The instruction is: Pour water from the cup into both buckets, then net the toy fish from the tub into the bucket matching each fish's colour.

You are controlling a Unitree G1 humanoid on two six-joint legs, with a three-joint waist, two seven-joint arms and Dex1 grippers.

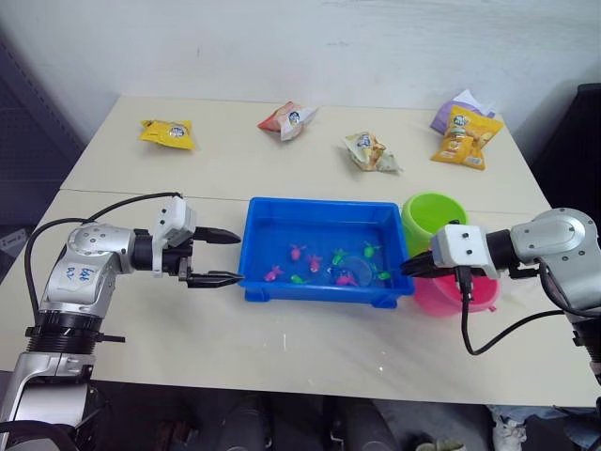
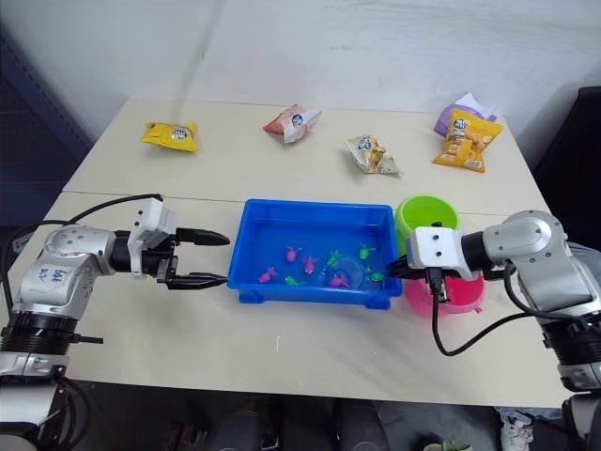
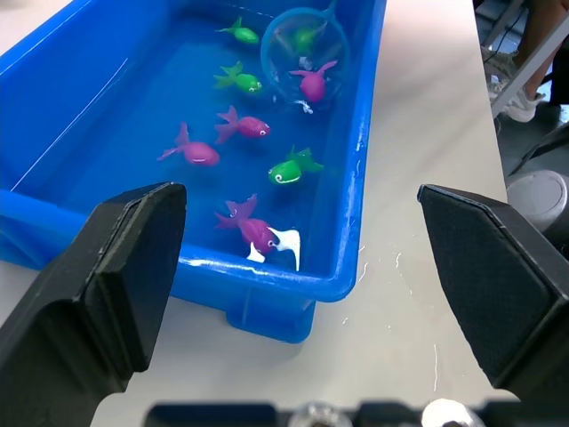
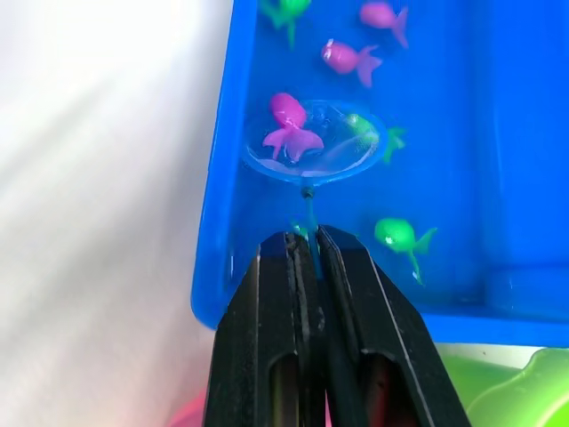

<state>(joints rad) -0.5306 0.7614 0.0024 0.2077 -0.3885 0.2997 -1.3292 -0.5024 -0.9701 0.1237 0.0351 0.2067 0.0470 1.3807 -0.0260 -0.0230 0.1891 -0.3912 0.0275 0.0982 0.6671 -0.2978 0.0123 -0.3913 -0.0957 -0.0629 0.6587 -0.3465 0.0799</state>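
The left gripper (image 1: 220, 256) hovers spread wide just beside the blue tub's (image 1: 319, 207) left rim. Pink and green toy fish (image 3: 252, 125) float inside. The right gripper (image 4: 309, 253) pinches the net (image 4: 313, 142) handle over the tub's right edge; green bucket (image 1: 435, 212) behind.

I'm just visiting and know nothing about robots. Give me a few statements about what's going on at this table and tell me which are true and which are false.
1. The right gripper is shut on the handle of the net. True.
2. The net's hoop hangs over the pink bucket. False: it sits in the tub, with a pink fish over it.
3. The left gripper grips the tub's rim. False: it is open, beside the tub's end, holding nothing.
4. Pink and green toy fish lie in the tub. True.
5. The green bucket stands at the tub's left end. False: both buckets stand at its right end.
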